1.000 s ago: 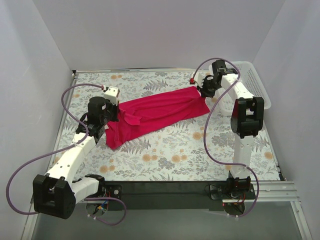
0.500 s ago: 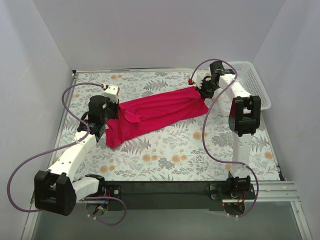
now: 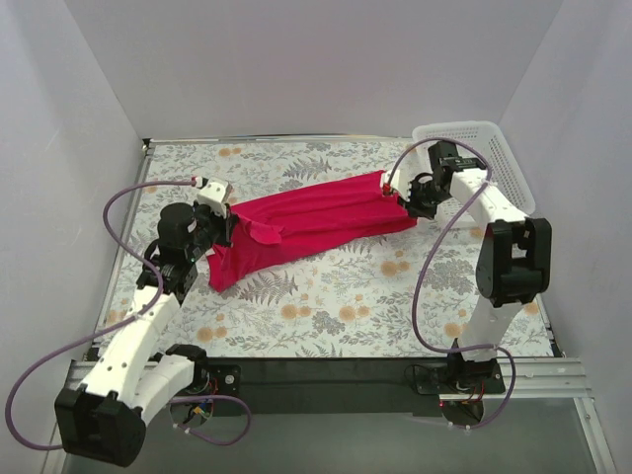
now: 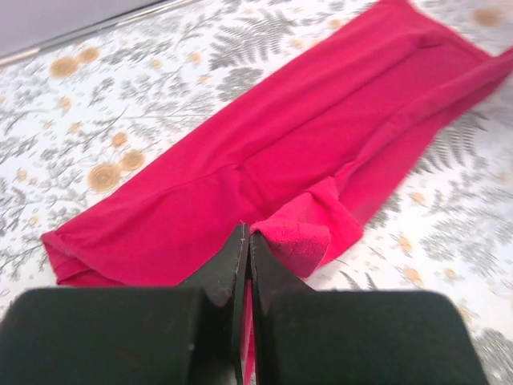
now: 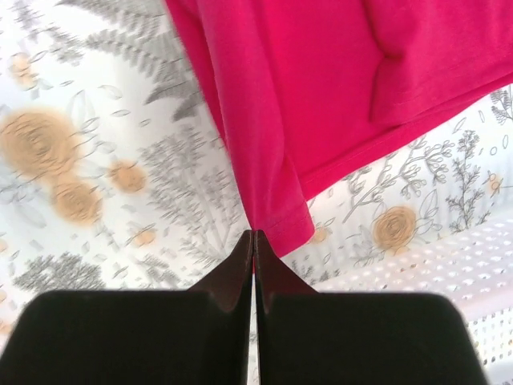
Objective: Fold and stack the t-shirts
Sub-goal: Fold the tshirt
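At the left of the floral-patterned table [image 3: 326,296], the left gripper [image 4: 244,245] was raised well above the near-left end of the t-shirt [image 3: 306,219]. In the left wrist view its two black fingers were pressed together, with a sliver of red cloth caught between them, so it was clamped on the shirt's edge. A small curled flap [image 4: 300,234] of the same cloth lay just right of the fingertips.

The magenta-red t-shirt lay on the table as a long, narrow band, doubled lengthwise. It ran on a slant from the near left, by the left gripper, to the far right, by the right gripper. Its surface was wrinkled, with a long crease running along it.

At the far-right end, the right gripper [image 5: 253,237] had its fingers closed tight together. The shirt's corner ran straight into their tips, pinched there and drawn taut above the tabletop.

Beyond it, at the far-right edge of the table, stood the white mesh basket [image 3: 491,148], just beside the right arm and apart from the shirt.
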